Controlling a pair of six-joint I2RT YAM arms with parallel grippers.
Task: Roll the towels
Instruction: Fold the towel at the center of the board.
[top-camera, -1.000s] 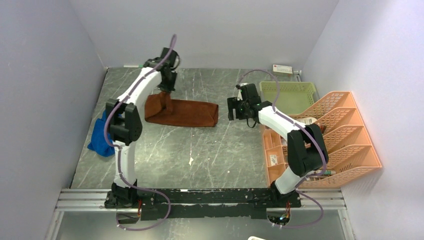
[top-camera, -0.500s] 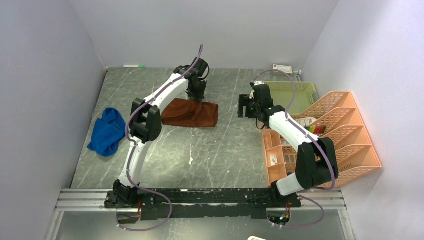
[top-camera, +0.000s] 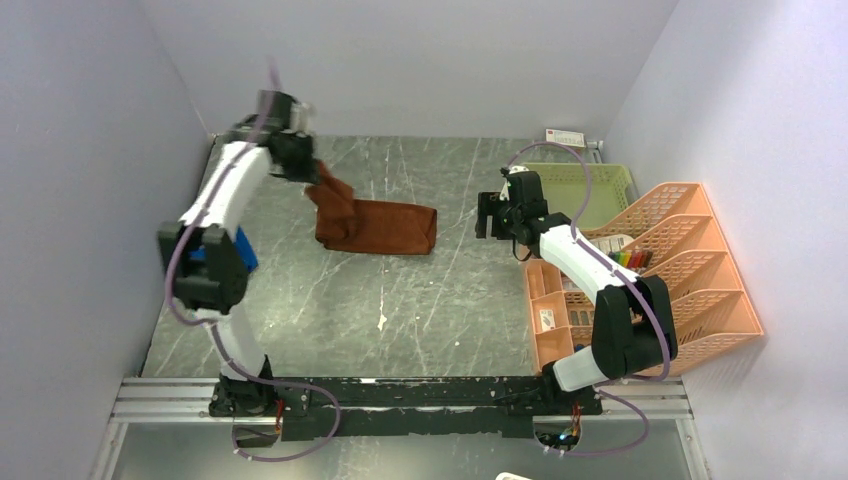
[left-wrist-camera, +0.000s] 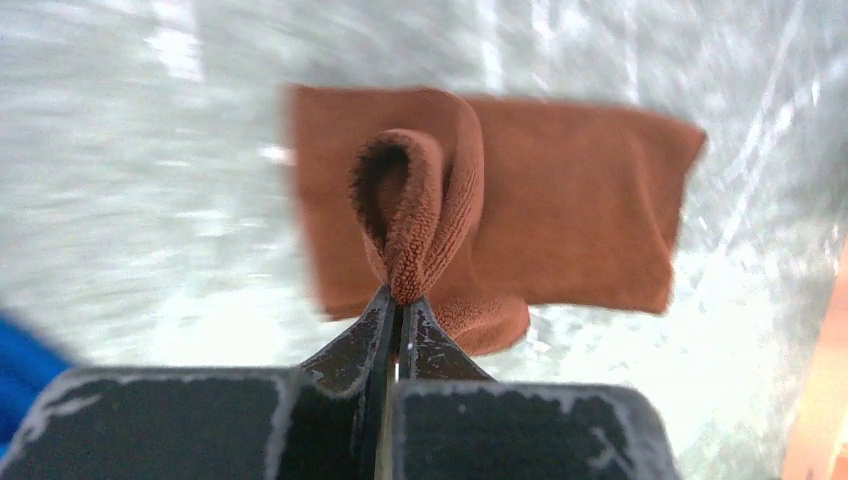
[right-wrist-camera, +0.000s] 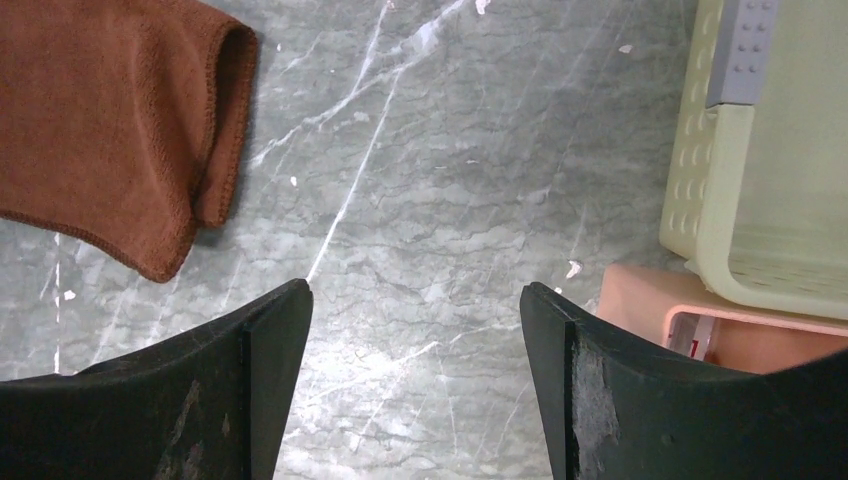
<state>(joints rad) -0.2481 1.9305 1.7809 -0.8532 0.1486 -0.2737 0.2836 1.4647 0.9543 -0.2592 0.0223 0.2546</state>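
The rust-brown towel (top-camera: 385, 228) lies on the marble table at the back centre, and its left end is pulled up into a peak. My left gripper (top-camera: 303, 167) is shut on that raised fold. In the left wrist view the pinched loop of brown towel (left-wrist-camera: 420, 220) rises from the closed left gripper (left-wrist-camera: 400, 298). The blue towel (top-camera: 245, 252) is mostly hidden behind my left arm; a blue corner (left-wrist-camera: 15, 370) shows at the lower left. My right gripper (top-camera: 489, 215) hovers open and empty to the right of the brown towel (right-wrist-camera: 110, 110), over bare table (right-wrist-camera: 415, 300).
A pale green basket (top-camera: 580, 190) (right-wrist-camera: 770, 200) stands at the back right. Next to it are the orange desk organiser (top-camera: 545, 300) (right-wrist-camera: 640, 305) and the orange tiered file rack (top-camera: 700, 270). Walls close in the table on the left, back and right.
My left gripper swung right over the brown towel, then back to the far left, lifting the towel's left end. My right gripper shifted slightly up and right, then held still, open.
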